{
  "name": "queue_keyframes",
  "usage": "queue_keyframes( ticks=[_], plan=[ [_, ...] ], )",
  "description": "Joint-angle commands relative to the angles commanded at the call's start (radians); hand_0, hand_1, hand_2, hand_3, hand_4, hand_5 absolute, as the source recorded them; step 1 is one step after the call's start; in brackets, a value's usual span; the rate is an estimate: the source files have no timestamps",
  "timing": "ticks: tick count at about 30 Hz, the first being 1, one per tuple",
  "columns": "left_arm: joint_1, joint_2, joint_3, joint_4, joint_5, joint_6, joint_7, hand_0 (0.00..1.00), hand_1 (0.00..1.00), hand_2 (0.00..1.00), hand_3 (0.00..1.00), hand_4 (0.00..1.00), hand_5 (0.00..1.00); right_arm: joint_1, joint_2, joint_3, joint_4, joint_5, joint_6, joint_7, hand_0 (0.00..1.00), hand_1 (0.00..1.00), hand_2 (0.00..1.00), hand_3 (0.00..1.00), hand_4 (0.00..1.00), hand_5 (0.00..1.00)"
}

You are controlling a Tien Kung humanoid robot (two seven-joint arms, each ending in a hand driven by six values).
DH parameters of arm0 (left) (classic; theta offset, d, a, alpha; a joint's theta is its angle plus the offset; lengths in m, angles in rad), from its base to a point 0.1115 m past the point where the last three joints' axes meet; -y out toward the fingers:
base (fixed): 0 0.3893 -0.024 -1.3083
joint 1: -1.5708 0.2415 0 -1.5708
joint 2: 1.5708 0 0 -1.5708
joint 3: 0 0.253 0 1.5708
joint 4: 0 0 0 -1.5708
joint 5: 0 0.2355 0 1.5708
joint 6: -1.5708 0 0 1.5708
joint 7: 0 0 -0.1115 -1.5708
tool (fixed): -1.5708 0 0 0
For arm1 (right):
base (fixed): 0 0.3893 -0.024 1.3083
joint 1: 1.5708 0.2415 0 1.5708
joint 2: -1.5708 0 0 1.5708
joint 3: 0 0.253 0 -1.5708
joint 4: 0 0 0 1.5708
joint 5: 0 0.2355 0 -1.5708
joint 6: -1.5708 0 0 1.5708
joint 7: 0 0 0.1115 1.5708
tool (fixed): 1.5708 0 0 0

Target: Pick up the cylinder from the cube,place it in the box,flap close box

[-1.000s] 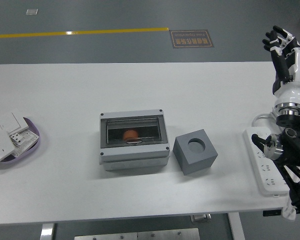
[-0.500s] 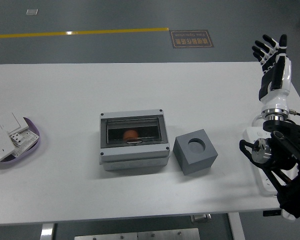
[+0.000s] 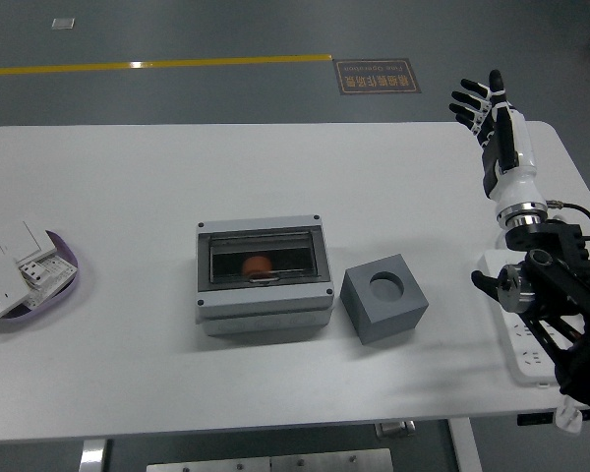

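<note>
The right hand is swinging left and inward from its earlier raised spot, fingers spread wide and holding nothing. Nearer than it and to its left, the grey cube is sitting with an empty socket; beside that, the orange cylinder is lying inside the grey box behind its see-through flap, which appears shut, so the task looks essentially finished.

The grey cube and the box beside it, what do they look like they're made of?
The cube looks like matte grey plastic or foam: dull, even faces without glare and a round hole on top. The box seems hard light-grey plastic with corner screws; its lid looks like clear, smoky plastic, since something orange shows through.
</note>
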Motion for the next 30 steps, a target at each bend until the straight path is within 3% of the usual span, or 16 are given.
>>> queue_keyframes(
  ticks=[11, 21, 22, 27, 28, 30],
  plan=[
    [-0.013, 0.0, 0.008, 0.006, -0.01, -0.002, 0.001, 0.595, 0.623, 0.609, 0.626, 0.694, 0.28, 0.008, 0.028, -0.011, -0.003, -0.013, 0.0, 0.002, 0.856, 0.759, 0.763, 0.73, 0.59, 0.998],
    [-0.03, 0.003, 0.003, 0.007, 0.003, -0.007, 0.002, 0.595, 0.623, 0.609, 0.626, 0.694, 0.281, 0.015, 0.03, -0.036, 0.004, -0.026, -0.003, -0.01, 0.859, 0.755, 0.759, 0.72, 0.544, 0.998],
    [-0.031, 0.003, 0.002, 0.007, 0.007, -0.008, 0.003, 0.595, 0.623, 0.609, 0.624, 0.694, 0.278, 0.015, 0.03, -0.038, 0.005, -0.027, -0.004, -0.012, 0.858, 0.756, 0.759, 0.717, 0.523, 0.955],
    [-0.036, 0.005, -0.003, 0.008, 0.018, -0.013, 0.005, 0.595, 0.623, 0.609, 0.624, 0.694, 0.278, 0.014, 0.033, -0.047, 0.007, -0.042, -0.008, -0.021, 0.858, 0.756, 0.759, 0.717, 0.523, 0.955],
    [-0.037, 0.005, -0.003, 0.008, 0.019, -0.013, 0.005, 0.594, 0.622, 0.609, 0.624, 0.694, 0.278, 0.014, 0.033, -0.048, 0.007, -0.044, -0.009, -0.021, 0.856, 0.753, 0.756, 0.712, 0.514, 0.893],
    [-0.039, 0.004, -0.002, 0.007, 0.018, -0.013, 0.005, 0.594, 0.622, 0.609, 0.624, 0.694, 0.278, 0.014, 0.035, -0.049, 0.008, -0.046, -0.011, -0.021, 0.856, 0.753, 0.756, 0.712, 0.514, 0.893]
  ],
)
